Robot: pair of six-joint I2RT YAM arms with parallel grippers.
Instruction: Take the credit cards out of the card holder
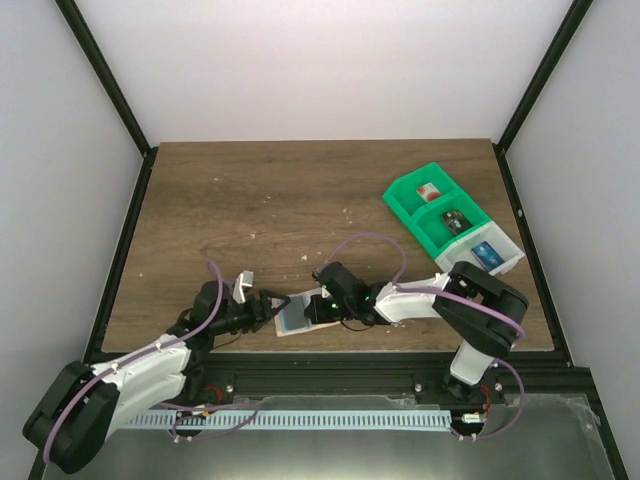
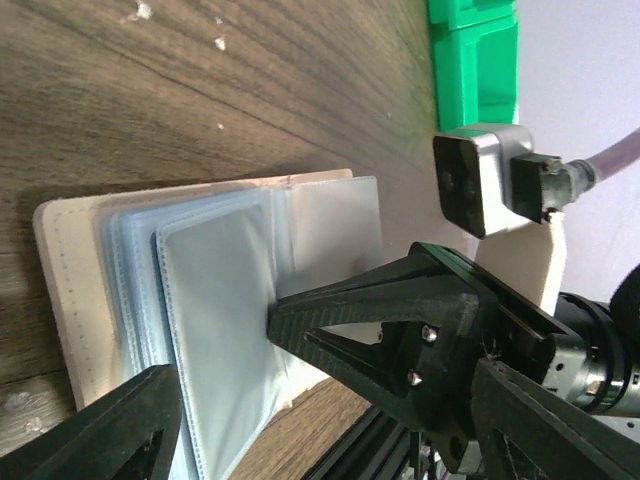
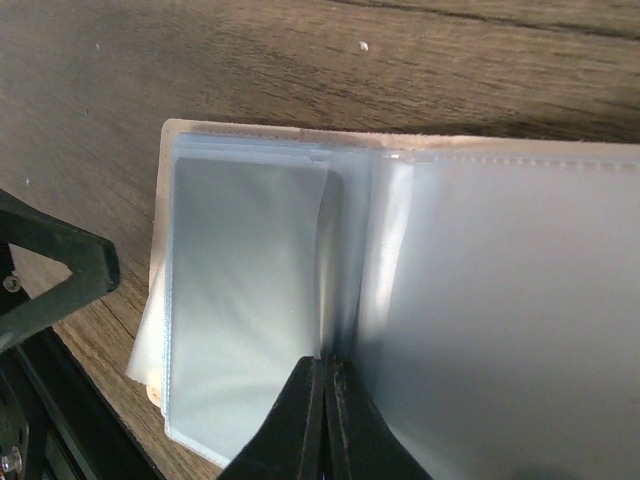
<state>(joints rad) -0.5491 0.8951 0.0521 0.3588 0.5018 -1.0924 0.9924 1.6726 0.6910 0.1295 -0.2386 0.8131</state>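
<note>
The card holder (image 1: 298,318) lies open and flat at the near edge of the desk (image 1: 250,200), about the middle, right between the two arms. It is spread open so its pale see-through pockets (image 3: 245,300) face up and can be reached.

The right jaws are shut tight. Their fingertips (image 3: 308,420) press together at the fold where two pockets meet. I think they are there to nip a pocket leaf or to find a card's edge. I cannot tell if anything thin is caught between them.

The left jaws are wide open with nothing in them. One finger (image 2: 110,430) sits just beside the left side of the holder. My guess is that they are placed there to pin the holder down, so it will not slide when something is pulled out.

I cannot see a card in the pockets that show. They look bare and cloudy.

A green tray (image 1: 405,215) stands well apart, near the right edge of the desk. Small things lie in its compartments. They are too small to tell, so they may or may not be cards.
</note>
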